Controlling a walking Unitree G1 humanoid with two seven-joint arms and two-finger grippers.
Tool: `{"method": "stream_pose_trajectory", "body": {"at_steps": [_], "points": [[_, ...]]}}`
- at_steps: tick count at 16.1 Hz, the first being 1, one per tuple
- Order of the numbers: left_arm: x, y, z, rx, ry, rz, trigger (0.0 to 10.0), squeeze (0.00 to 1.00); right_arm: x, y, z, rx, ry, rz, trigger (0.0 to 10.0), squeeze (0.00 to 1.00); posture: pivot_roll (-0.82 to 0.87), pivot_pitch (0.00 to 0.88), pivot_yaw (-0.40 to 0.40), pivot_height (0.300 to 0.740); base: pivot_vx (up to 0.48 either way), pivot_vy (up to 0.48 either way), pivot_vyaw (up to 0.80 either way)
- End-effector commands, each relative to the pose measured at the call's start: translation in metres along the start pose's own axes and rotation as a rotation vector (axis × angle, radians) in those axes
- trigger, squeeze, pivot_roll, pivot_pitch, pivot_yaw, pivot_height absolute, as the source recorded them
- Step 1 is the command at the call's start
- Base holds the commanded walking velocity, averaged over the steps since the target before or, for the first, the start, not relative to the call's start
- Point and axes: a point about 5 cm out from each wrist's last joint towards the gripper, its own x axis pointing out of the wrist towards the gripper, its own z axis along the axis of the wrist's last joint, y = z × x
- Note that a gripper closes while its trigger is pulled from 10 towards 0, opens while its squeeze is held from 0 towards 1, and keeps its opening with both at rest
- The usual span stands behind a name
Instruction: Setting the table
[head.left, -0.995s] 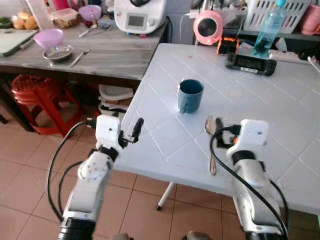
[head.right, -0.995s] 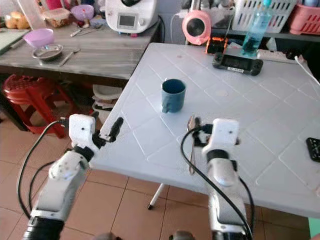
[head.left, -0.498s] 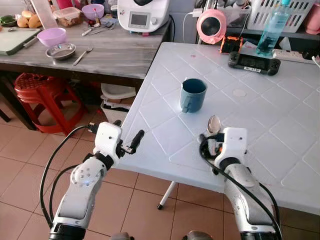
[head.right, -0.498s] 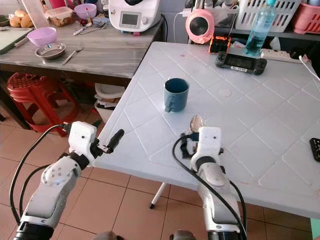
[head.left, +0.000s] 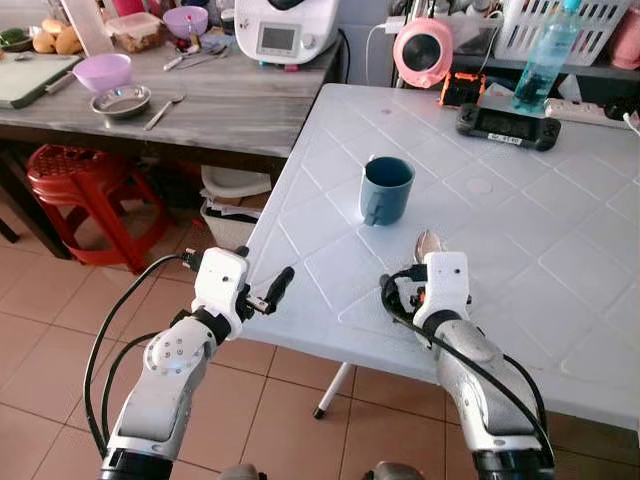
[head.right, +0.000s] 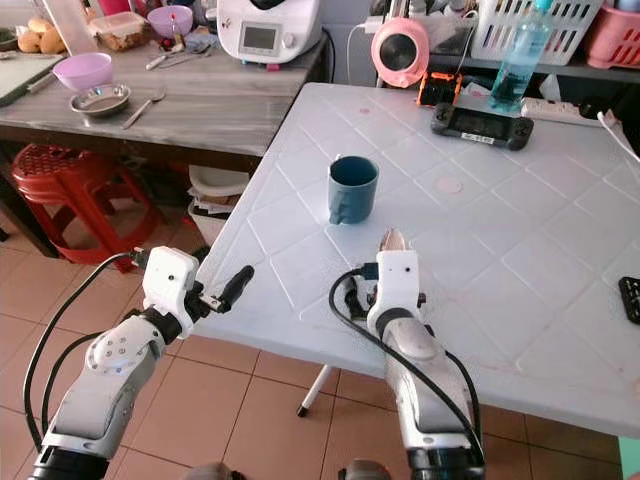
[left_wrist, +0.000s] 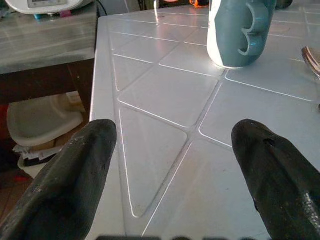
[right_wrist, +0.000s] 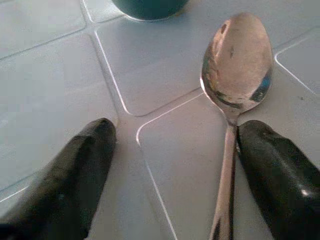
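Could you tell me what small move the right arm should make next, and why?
Probably move the right gripper slightly right to centre the spoon between its fingers. The spoon already lies flat beside the blue mug, and the open fingers don't hold it yet, though one sits close beside its handle, so line up on the handle and close.

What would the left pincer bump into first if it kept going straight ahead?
Probably the blue mug: the left pincer, open over the white table, points roughly at it. Depth is hard to judge.

Spoon (head.left: 428, 244) handle hidden behind right arm; mug (right_wrist: 149, 7) cut off by frame edge.
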Motion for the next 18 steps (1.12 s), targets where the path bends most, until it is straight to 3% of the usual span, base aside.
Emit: {"method": "stream_pose_trajectory", "body": {"at_steps": [1, 8, 18], "points": [[-0.001, 0.0, 0.002, 0.0, -0.003, -0.01, 10.0, 0.0, 0.0, -0.007, -0.011, 0.025, 0.073, -0.036, 0.0, 0.0, -0.03, 0.0, 0.026, 0.74, 0.0, 0.0, 0.0], [0.0, -0.004, 0.004, -0.006, -0.002, -0.049, 10.0, 0.0, -0.005, -0.026, -0.022, 0.076, 0.156, -0.149, 0.0, 0.0, -0.04, 0.0, 0.033, 0.74, 0.0, 0.0, 0.0], [-0.001, -0.005, 0.004, 0.008, 0.008, -0.081, 10.0, 0.0, -0.02, -0.046, -0.04, 0.122, 0.246, -0.183, 0.3, 0.0, -0.04, 0.0, 0.034, 0.74, 0.0, 0.0, 0.0]]}}
